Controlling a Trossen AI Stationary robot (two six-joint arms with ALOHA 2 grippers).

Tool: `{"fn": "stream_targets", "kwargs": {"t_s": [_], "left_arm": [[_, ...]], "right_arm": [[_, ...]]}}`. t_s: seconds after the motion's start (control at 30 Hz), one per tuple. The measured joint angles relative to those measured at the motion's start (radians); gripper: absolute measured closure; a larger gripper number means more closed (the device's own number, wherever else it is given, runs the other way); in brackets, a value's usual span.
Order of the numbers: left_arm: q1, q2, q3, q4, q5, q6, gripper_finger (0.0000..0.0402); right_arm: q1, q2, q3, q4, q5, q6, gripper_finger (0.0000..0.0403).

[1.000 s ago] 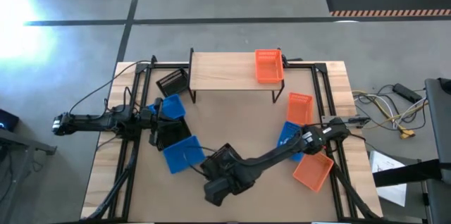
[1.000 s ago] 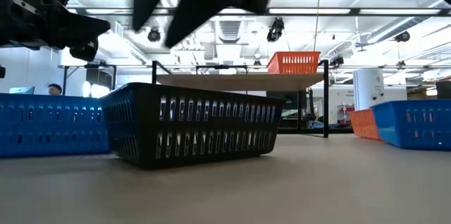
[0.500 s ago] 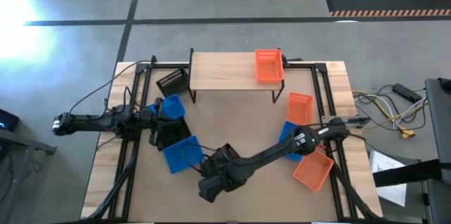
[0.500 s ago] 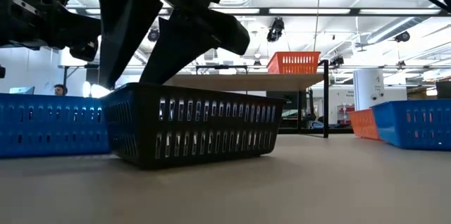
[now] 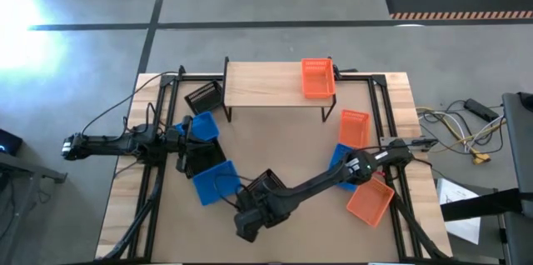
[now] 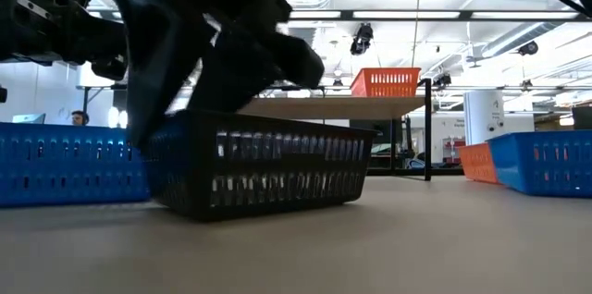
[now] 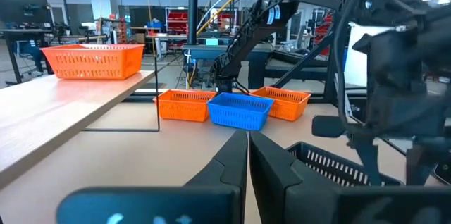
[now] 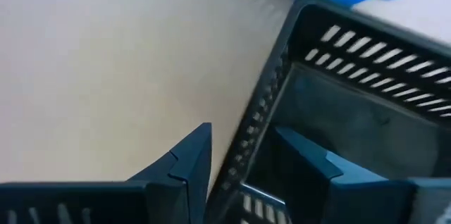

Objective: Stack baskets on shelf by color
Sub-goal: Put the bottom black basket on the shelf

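Note:
A black basket (image 5: 265,188) (image 6: 268,169) stands on its base on the table near the middle front. My right gripper (image 8: 243,132) (image 5: 250,208) is open over its left end, one finger outside a wall and one inside. My left gripper (image 7: 246,146) (image 5: 185,134) is shut and empty at the table's left, among blue baskets (image 5: 202,126) (image 5: 215,182) and a black one (image 5: 196,158). The shelf (image 5: 266,88) stands at the back with an orange basket (image 5: 317,77) on its right end. My right gripper's fingers come from above on either side of the black basket's wall (image 8: 262,108), one finger (image 8: 187,157) outside and one (image 8: 310,155) inside. I cannot tell whether they touch the wall. The basket stands on the table.
Another black basket (image 5: 204,97) lies left of the shelf. On the right are a blue basket (image 5: 339,158) and two orange ones (image 5: 355,126) (image 5: 369,202). The table's black frame runs along both sides. Bare tabletop lies in front of the shelf.
My right gripper has come down onto the black basket's left end and a little toward the table's left; its open fingers now stand on either side of the wall.

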Motion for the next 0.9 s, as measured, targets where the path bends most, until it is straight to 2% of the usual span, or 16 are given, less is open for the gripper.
{"fn": "stream_targets", "kwargs": {"t_s": [0.3,0.67,0.9], "left_arm": [[0.0,0.0,0.0,0.0,0.0,0.0,0.0402],[0.0,0.0,0.0,0.001,0.0,0.0,0.0402],[0.0,0.0,0.0,0.0,0.0,0.0,0.0402]], "right_arm": [[0.0,0.015,-0.006,-0.056,0.004,-0.056,0.0297],[0.012,-0.007,-0.006,-0.291,0.012,-0.19,0.039],[0.023,-0.139,-0.007,-0.392,0.025,-0.312,0.0394]]}}
